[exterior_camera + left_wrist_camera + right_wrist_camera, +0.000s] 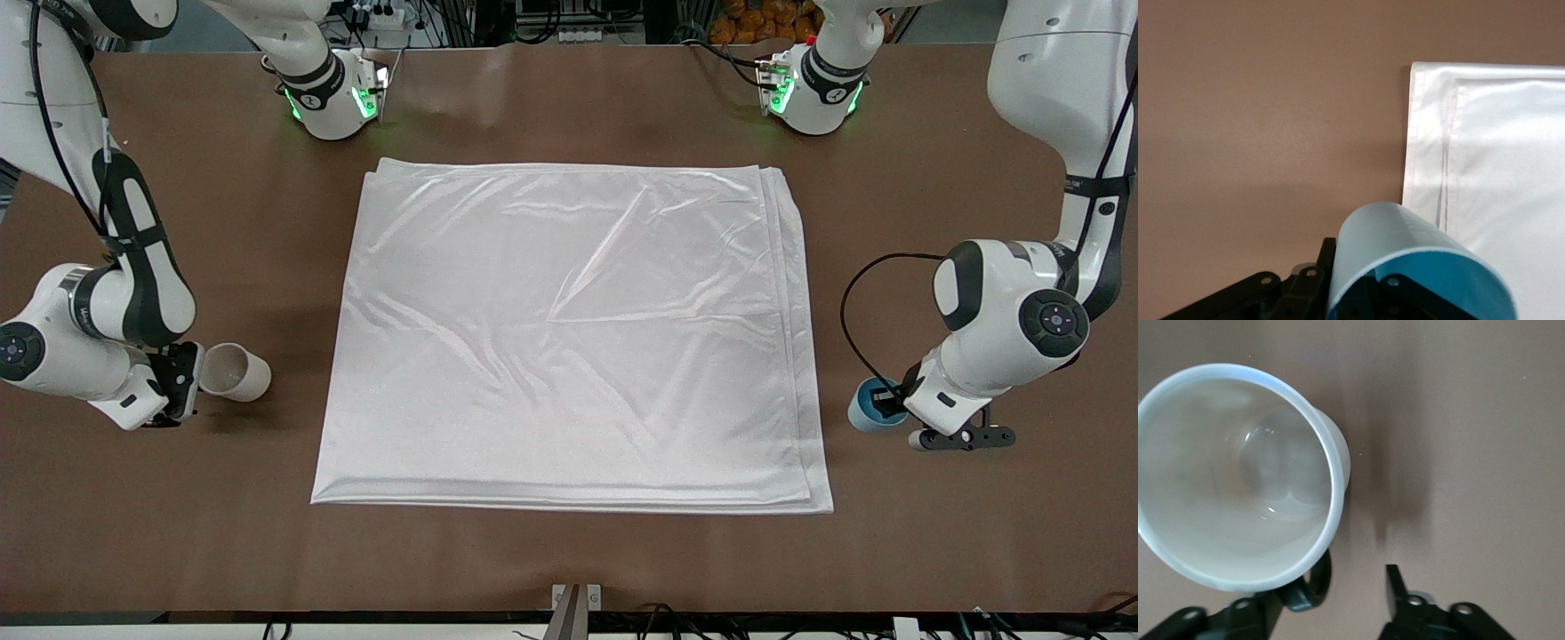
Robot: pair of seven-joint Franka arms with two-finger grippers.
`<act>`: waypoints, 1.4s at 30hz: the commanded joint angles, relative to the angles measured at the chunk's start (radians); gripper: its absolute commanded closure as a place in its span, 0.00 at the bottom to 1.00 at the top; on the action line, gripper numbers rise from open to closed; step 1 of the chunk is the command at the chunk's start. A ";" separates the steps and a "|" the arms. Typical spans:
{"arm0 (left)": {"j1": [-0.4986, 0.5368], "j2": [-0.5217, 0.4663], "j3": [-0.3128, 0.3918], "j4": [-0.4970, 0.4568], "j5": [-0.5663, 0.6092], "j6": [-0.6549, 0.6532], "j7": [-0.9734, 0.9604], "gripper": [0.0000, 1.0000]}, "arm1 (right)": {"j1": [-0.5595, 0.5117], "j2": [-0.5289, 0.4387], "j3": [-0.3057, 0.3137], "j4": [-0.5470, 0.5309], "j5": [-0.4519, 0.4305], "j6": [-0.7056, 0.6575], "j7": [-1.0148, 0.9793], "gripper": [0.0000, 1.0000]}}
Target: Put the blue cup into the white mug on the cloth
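The white mug (236, 372) stands on the bare brown table beside the cloth (569, 338), toward the right arm's end. My right gripper (182, 382) is low beside it and open. In the right wrist view the mug (1238, 473) fills the upper left of the frame, close to one of the spread fingers of the right gripper (1335, 587). The blue cup (876, 404) is beside the cloth toward the left arm's end. My left gripper (889, 404) is shut on its wall. One finger is inside the blue cup (1405, 240) and one outside, seen at the left gripper (1351, 273).
The folded cloth (1498, 167) covers the middle of the table, its layered edge close to the blue cup. Both robot bases (333, 98) stand along the table's edge farthest from the front camera. Bare brown table surrounds the cloth on every side.
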 commanded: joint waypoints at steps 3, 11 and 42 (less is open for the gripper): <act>-0.003 -0.068 -0.019 0.009 0.016 -0.073 -0.004 1.00 | -0.007 0.006 0.011 0.018 -0.001 -0.022 -0.026 0.70; -0.001 -0.091 -0.036 0.065 0.016 -0.174 -0.004 1.00 | -0.009 0.000 0.011 0.020 0.000 -0.026 -0.025 1.00; -0.003 -0.192 -0.096 0.151 0.016 -0.369 -0.003 1.00 | 0.155 -0.231 0.063 -0.139 0.200 -0.012 0.139 1.00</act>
